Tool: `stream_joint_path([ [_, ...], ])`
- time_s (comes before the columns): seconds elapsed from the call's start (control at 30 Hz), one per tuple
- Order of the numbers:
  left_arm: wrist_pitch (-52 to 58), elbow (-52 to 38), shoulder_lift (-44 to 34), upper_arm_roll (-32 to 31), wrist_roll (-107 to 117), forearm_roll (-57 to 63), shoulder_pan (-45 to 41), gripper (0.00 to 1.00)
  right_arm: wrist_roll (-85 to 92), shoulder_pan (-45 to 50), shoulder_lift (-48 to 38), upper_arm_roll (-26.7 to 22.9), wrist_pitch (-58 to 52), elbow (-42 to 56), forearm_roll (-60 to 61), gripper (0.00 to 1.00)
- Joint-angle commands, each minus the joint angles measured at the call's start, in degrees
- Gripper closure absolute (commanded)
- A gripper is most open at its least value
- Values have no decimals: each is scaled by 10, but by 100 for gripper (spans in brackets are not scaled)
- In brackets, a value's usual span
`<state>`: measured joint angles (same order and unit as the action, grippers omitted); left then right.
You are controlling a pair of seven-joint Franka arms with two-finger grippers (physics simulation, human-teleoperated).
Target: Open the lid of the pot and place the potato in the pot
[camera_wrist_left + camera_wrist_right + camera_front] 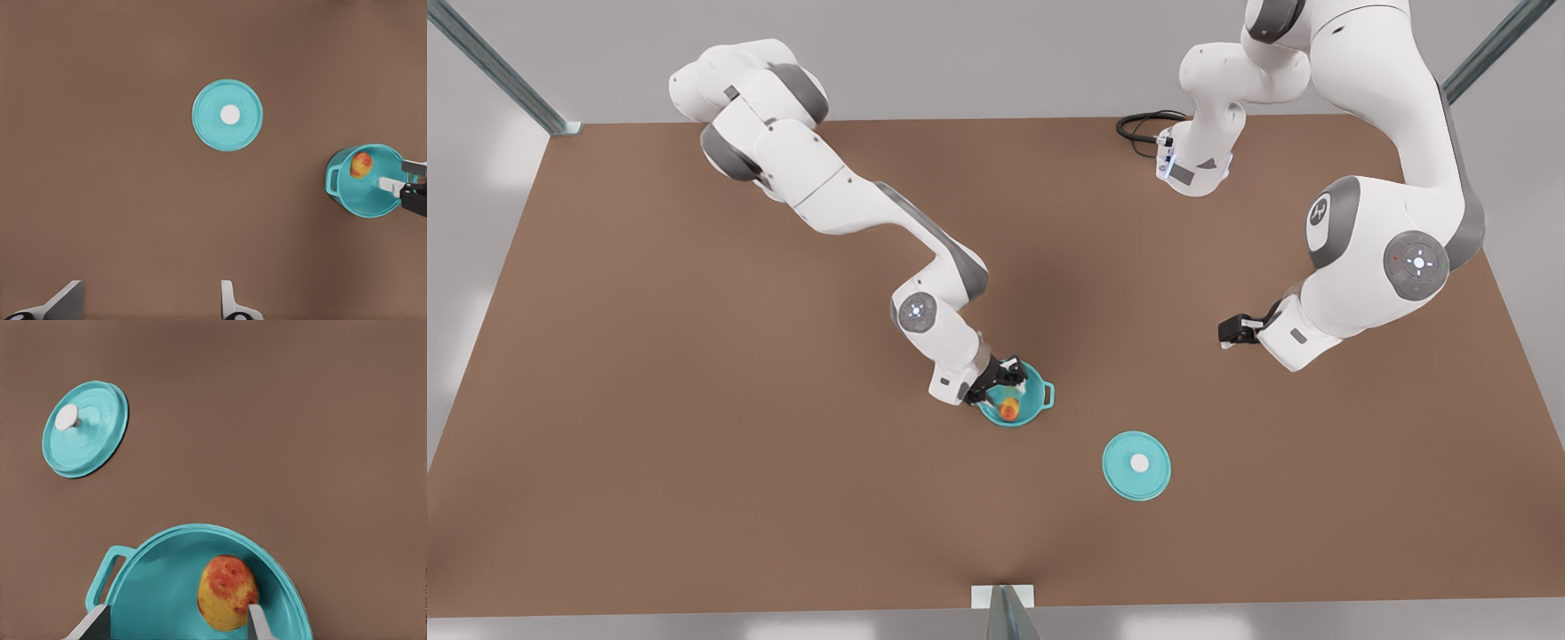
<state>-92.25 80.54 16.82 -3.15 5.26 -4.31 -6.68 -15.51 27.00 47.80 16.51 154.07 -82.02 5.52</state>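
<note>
Centrally in your front view: brown table point(694, 444), largest item, fills frame. Your right gripper point(1007, 377), just below centre, hangs over pot point(1016, 405), fingers spread apart, nothing gripped. Your left gripper point(1234, 332), right of centre, waits well clear of everything, fingers point(228, 303) apart, empty. Pot lid point(1136, 465) lies flat on table lower right of pot, knob up, well apart from it. Potato point(1009, 409) sits inside pot, near its lower rim.
</note>
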Motion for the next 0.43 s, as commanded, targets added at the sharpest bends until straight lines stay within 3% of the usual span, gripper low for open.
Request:
stream_joint_path([
  [0.0,-2,0,0,0,9,1,0,0,-18,-2,-49,0,-23,-11,5,0],
  [0.07,-2,0,-1,0,8,1,0,0,-55,-4,-198,-71,-313,-14,-41,0],
  [0.1,-2,0,0,0,8,1,1,0,-75,-5,-242,-102,-436,-19,-158,0],
  [0.13,-2,0,0,0,7,1,1,0,-48,-35,-292,-138,-455,-78,-175,0],
  [0.27,-2,0,0,0,5,1,1,0,212,-293,-326,-139,-486,-97,-112,0],
  [0.4,-2,0,0,0,5,1,1,0,222,-303,-326,-139,-487,-97,-110,0],
])
